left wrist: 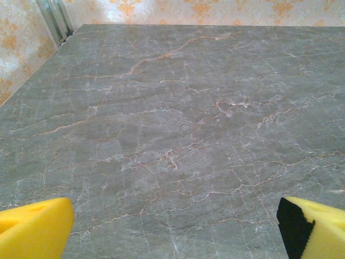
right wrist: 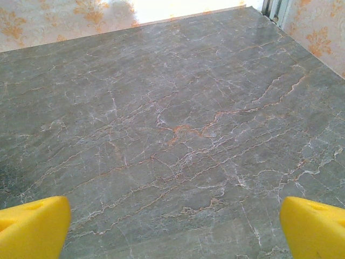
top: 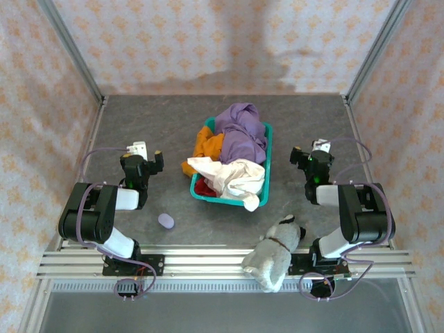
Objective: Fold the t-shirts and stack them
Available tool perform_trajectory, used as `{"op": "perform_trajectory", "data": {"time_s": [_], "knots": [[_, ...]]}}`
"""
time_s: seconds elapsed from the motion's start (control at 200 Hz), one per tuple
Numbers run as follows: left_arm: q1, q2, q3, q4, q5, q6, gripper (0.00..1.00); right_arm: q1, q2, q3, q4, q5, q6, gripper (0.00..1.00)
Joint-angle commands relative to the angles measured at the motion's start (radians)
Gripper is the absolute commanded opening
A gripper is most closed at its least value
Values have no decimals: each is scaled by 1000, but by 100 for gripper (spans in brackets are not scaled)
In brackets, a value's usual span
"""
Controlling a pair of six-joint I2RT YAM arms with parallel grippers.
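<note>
- Grey-white plush toy (top: 277, 253) slumped at the near edge, beside the right arm's base.
- Small purple lump (top: 166, 220) alone on the worktop (top: 139, 118), near the left arm.
- Teal basket (top: 218, 200) mid-worktop between the arms, heaped with t-shirts (top: 229, 156): purple at the back, orange left, cream-white in front, red peeking beneath.
- Left fingers (left wrist: 35, 226) spread wide, grasping nothing, above bare marbled worktop.
- Right fingers (right wrist: 32, 226) likewise released and empty, apart from the basket.

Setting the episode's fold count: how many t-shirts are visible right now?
4, all piled in the teal basket: purple on top at the far end, orange spilling over the left rim, cream-white at the near end, red peeking out under it. More may be buried underneath.
</note>
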Motion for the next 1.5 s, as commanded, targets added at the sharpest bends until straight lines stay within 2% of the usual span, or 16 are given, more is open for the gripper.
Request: {"op": "perform_trajectory", "data": {"time_s": [0.0,0.22,0.29,0.385,0.481,0.556,0.651,0.761,0.896,1.001,1.076,1.186,1.342,1.497], "knots": [[10,-10,13,9,-6,-15,100,-6,4,-5,-3,19,-7,99],[7,-10,13,9,-9,-14,100,-6,-4,-1,-12,30,-4,99],[6,-22,17,0,-33,-20,100,-5,-50,58,-147,44,0,99],[-4,-109,44,-121,-74,-22,100,-3,-125,201,-486,98,54,99],[-31,-215,92,-283,-119,-10,100,11,-188,247,-601,106,90,99],[-31,-297,147,-433,-110,-80,100,30,-217,317,-748,101,130,99],[-32,-382,217,-608,-40,-198,100,89,-234,438,-962,116,182,99],[-57,-409,345,-887,41,-325,99,204,-252,557,-1169,240,306,99],[-150,-426,392,-1039,52,-347,99,335,-255,678,-1351,207,363,99],[-229,-476,379,-1097,-12,-381,99,423,-252,745,-1407,137,397,99],[-276,-518,364,-1131,-35,-415,99,469,-223,793,-1435,60,411,99],[-317,-560,362,-1187,-16,-506,99,538,-124,903,-1516,28,494,99],[-371,-561,367,-1239,-3,-563,99,658,71,1103,-1666,81,502,99],[-386,-533,370,-1264,32,-647,99,686,285,1277,-1759,32,503,99]]}}
